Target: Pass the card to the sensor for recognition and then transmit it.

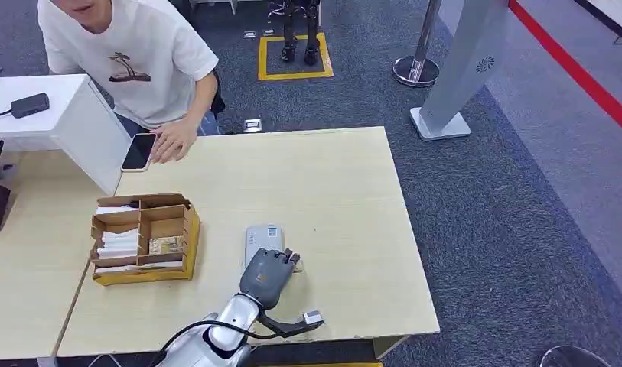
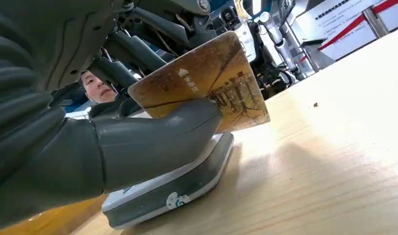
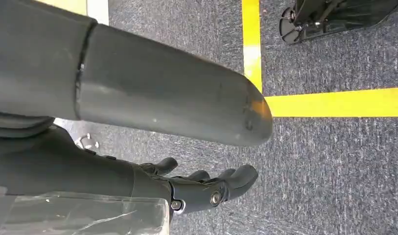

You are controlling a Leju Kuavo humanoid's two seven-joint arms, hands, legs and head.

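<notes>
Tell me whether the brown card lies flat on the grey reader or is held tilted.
Tilted. The left robot hand grips the brown printed card at a slant over the flat grey card reader, one edge raised.

Your left arm (image 1: 216,336) reaches up from the lower edge of the head view, its silver forearm angled forward over the table. Your left hand (image 1: 268,275) sits palm down, thumb (image 2: 152,142) pressed under the card (image 2: 206,83) and darker fingers (image 2: 123,68) above it, pinching it. Your right hand (image 3: 206,188) hangs over the floor, holding nothing, its fingers gently bent and apart.
</notes>
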